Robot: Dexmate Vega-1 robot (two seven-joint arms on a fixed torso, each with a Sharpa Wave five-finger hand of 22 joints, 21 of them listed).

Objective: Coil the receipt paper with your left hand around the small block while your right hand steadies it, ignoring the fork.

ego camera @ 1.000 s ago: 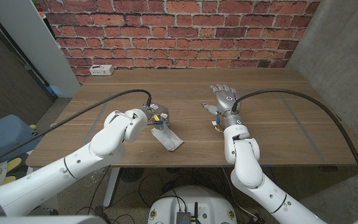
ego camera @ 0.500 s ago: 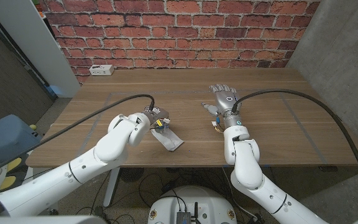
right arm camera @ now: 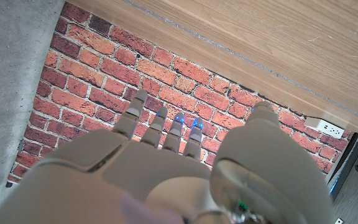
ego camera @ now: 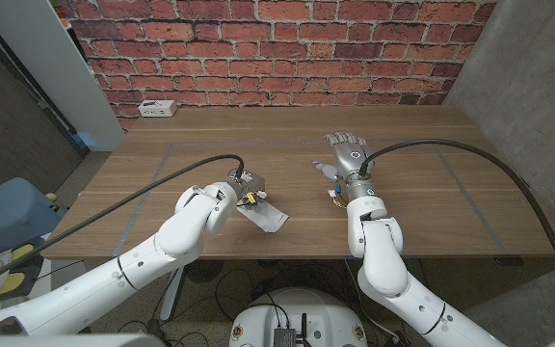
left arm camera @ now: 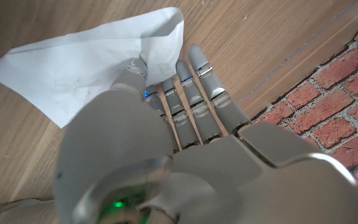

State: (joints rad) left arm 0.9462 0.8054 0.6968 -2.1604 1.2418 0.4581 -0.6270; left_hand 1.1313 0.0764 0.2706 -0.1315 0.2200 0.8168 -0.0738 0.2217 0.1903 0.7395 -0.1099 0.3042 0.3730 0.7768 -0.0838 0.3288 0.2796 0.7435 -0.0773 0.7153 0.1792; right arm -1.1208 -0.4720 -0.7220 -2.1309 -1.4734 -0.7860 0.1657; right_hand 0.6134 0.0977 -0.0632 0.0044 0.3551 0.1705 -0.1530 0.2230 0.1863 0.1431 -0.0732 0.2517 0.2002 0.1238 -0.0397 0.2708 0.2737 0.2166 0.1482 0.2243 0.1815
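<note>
- A wooden table [ego camera: 432, 193] stands in front of a red brick wall [ego camera: 287, 48], seen from above with both robot arms reaching in from the near edge.
- The left hand [ego camera: 242, 185] is near the table's front, left of centre, with its fingers [left arm camera: 194, 87] bent and close together, reaching onto the wood.
- A white sheet of receipt paper [ego camera: 266, 216] lies flat and slightly crumpled on the table just beside that hand, on its right and towards the near edge.
- In the left wrist view the thumb side of the hand touches the paper's [left arm camera: 73, 68] edge, where one corner is lifted; whether the paper is actually pinched cannot be told.
- The right hand [ego camera: 347, 154] is at the table's middle, well apart from the paper, fingers stretched out side by side towards the wall and holding nothing.
- A white power strip [ego camera: 157, 109] lies at the far left corner of the table.
</note>
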